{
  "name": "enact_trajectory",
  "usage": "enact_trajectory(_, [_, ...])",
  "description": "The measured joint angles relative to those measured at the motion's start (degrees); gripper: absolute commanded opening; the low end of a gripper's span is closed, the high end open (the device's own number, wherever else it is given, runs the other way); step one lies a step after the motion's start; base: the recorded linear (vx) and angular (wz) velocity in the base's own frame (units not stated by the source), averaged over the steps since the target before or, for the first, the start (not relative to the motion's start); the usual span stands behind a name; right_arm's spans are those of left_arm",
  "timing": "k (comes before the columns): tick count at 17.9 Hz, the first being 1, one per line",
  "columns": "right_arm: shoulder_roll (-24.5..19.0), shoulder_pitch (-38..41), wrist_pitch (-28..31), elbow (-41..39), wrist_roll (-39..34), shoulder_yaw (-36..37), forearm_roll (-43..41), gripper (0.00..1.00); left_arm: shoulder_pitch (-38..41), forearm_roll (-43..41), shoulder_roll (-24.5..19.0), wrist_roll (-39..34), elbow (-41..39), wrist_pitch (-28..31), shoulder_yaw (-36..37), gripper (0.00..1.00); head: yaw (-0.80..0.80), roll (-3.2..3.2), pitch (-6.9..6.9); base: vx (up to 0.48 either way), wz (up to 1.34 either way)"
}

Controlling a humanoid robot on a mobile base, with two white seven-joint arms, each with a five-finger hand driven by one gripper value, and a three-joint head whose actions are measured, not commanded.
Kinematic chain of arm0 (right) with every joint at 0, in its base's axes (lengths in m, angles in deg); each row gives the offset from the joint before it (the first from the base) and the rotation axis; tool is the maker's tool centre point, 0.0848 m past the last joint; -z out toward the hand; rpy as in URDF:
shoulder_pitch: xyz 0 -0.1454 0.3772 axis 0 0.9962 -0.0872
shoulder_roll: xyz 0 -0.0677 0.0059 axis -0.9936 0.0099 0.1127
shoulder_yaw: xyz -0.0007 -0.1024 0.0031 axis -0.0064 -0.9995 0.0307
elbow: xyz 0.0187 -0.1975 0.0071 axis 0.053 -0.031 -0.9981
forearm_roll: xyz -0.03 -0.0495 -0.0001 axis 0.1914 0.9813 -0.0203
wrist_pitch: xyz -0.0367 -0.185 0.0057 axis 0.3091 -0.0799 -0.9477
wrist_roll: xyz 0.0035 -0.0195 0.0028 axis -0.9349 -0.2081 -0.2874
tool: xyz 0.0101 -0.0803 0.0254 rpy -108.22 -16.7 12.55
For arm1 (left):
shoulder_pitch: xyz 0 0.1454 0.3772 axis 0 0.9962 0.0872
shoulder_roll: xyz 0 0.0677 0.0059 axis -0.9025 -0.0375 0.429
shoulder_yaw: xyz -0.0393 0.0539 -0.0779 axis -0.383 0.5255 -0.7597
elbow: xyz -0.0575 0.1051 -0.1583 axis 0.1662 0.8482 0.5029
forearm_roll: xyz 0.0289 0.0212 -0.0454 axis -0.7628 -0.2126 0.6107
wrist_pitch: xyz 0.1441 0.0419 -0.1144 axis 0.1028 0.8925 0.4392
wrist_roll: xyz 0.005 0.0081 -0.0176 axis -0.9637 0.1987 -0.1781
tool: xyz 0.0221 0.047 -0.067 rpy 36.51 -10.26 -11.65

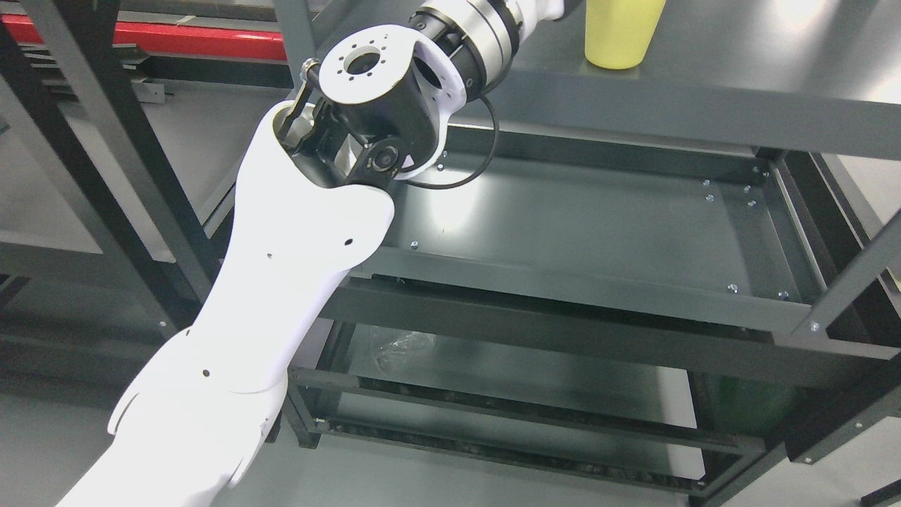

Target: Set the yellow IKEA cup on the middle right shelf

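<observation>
A yellow cup (pixel 623 32) stands upright on the upper shelf (pixel 704 91), just right of the left arm (pixel 281 267) reaching up; its hand is cropped out, grip unknown.

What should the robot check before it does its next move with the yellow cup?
1. yellow cup standing on a shelf: ok.
2. Cup upright, not tipping: ok.
3. Left hand let go of the cup: cannot tell, the hand is above the picture's top edge.
4. Left arm clear of the shelf's front edge: cannot tell.
5. Shelf below free of things the arm could hit: ok.
6. Right arm out of the way: cannot tell, not in view.
</observation>
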Motion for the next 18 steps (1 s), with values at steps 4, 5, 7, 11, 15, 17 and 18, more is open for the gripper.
enact_trajectory(4, [0.00, -0.01, 0.00, 0.00, 0.00, 0.00, 0.00, 0.99, 0.61, -4.46, 0.00, 8.02, -1.77, 0.05, 0.13, 0.99, 0.00, 0.00, 0.00, -0.193, 0.03])
enact_trajectory(5, [0.00, 0.00, 0.00, 0.00, 0.00, 0.00, 0.00, 0.99, 1.05, -5.55, 0.00, 9.12, -1.95, 0.10, 0.39, 0.99, 0.00, 0.00, 0.00, -0.173, 0.06])
enact_trajectory(7, [0.00, -0.01, 0.00, 0.00, 0.00, 0.00, 0.00, 0.99, 2.63, -8.50, 0.00, 10.62, -1.89, 0.08, 0.88, 0.99, 0.00, 0.00, 0.00, -0.187, 0.05])
enact_trajectory(11, [0.00, 0.00, 0.00, -0.01, 0.00, 0.00, 0.00, 0.99, 8.26, -17.07, 0.00, 11.26, -0.71, -8.08, 1.34, 0.99, 0.00, 0.00, 0.00, -0.201, 0.00])
enact_trajectory(15, [0.00, 0.01, 0.00, -0.01, -0.05, 0.00, 0.00, 0.99, 17.15, -24.38, 0.00, 8.80, 0.34, -14.22, 0.33, 0.99, 0.00, 0.00, 0.00, -0.202, -0.11])
enact_trajectory(17, [0.00, 0.01, 0.00, -0.01, -0.13, 0.00, 0.00, 0.99, 22.62, -28.06, 0.00, 6.53, 1.20, -17.15, -0.74, 0.99, 0.00, 0.00, 0.00, -0.173, -0.15])
enact_trajectory(18, [0.00, 0.02, 0.00, -0.01, -0.14, 0.00, 0.00, 0.99, 24.82, -29.66, 0.00, 5.52, 1.78, -18.56, -1.44, 0.99, 0.00, 0.00, 0.00, -0.171, -0.16])
